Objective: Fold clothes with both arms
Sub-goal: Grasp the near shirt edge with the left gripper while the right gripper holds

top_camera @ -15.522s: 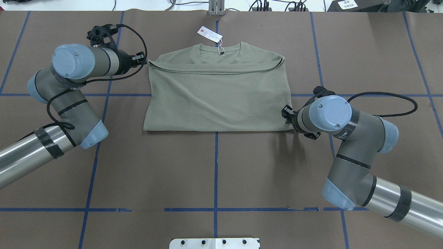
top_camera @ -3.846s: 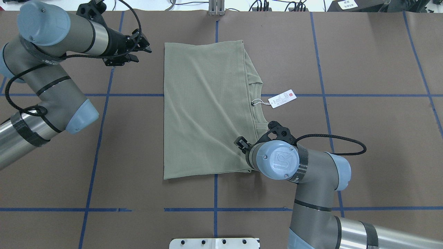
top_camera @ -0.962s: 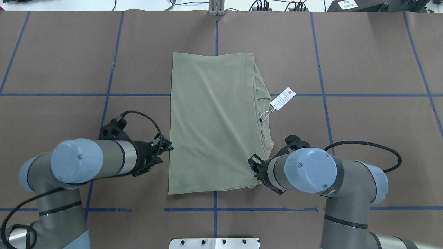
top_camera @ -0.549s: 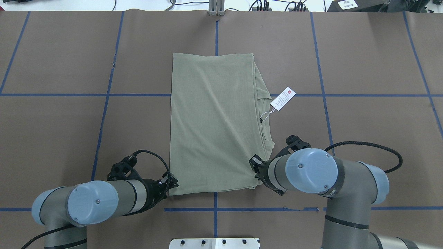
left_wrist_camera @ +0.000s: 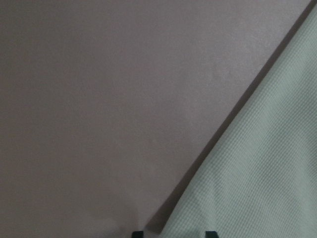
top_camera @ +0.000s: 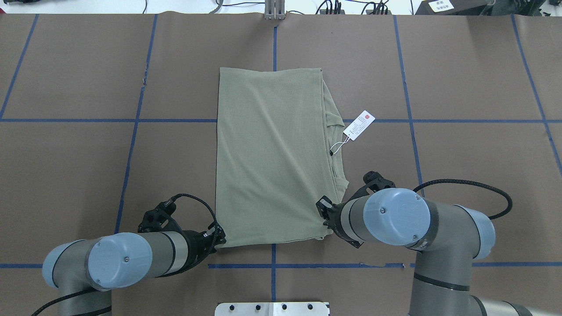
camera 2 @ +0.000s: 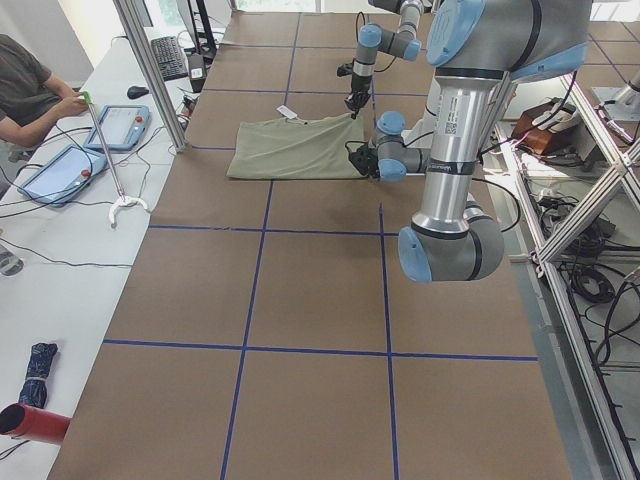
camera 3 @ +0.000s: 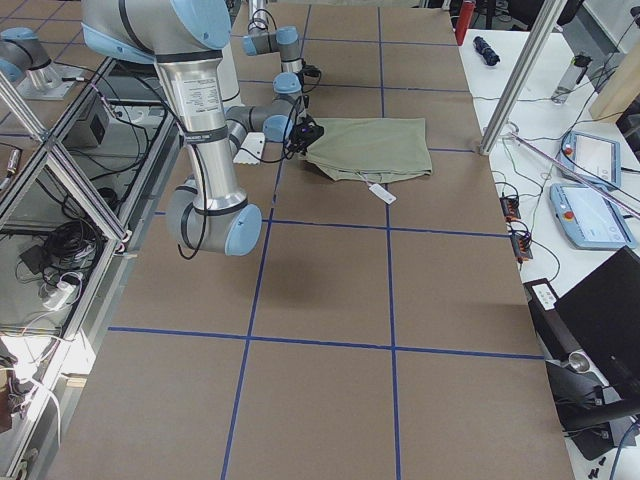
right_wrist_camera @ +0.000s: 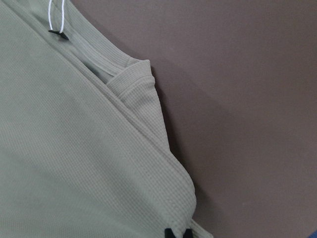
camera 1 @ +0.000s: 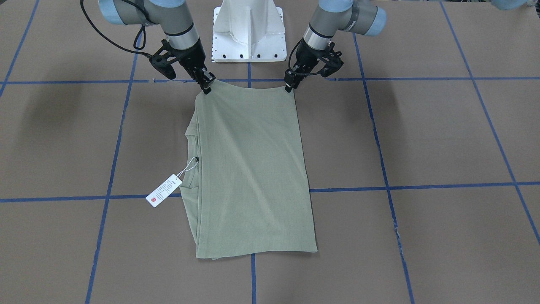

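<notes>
We find the shirt (top_camera: 272, 158) folded flat at mid-counter (top_camera: 461, 79). The right hand (camera 1: 207, 86) pinches the shirt's near right corner. The left hand (camera 1: 290, 85) is spread astride the near left corner.

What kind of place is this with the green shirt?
Probably a robot lab, not a home: the left arm and right arm fold a shirt on a table gridded with blue tape, with a person at a tablet nearby.
</notes>
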Motion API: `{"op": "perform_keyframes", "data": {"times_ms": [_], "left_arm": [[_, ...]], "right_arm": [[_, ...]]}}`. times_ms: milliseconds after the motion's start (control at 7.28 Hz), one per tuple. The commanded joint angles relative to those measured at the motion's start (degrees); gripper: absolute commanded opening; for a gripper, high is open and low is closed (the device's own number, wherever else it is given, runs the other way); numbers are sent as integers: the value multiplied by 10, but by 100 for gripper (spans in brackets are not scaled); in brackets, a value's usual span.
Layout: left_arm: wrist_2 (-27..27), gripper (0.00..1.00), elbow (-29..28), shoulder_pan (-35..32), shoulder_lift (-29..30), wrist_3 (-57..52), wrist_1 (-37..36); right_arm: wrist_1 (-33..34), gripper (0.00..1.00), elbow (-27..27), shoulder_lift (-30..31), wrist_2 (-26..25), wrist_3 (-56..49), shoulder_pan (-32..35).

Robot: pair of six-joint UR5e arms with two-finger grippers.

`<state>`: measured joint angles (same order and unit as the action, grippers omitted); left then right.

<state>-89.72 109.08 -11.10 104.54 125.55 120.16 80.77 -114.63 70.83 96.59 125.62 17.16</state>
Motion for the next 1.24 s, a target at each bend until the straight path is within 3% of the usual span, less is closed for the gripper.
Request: {"op": "perform_keyframes", "data": {"times_ms": [0,412,687,824,962,1099], "left_arm": [[2,0,5,-1,2,13,1],[4,0,53,-4,-17,15,1],[4,0,97,27,-35,46,1],[4,0,128,41,-43,57,0],[2,0,169,39,-49,65,-6],[2,0,192,34,-42,64,-30]], "right_arm": [[0,0,0,0,0,0,1],[1,0,-11,0,0,1,-11],[1,0,-79,60,-3,34,-54],[1,0,-91,68,-29,55,-83],[10,0,-109,68,-49,60,-86],[73,0,-138,61,-48,60,-56]]}}
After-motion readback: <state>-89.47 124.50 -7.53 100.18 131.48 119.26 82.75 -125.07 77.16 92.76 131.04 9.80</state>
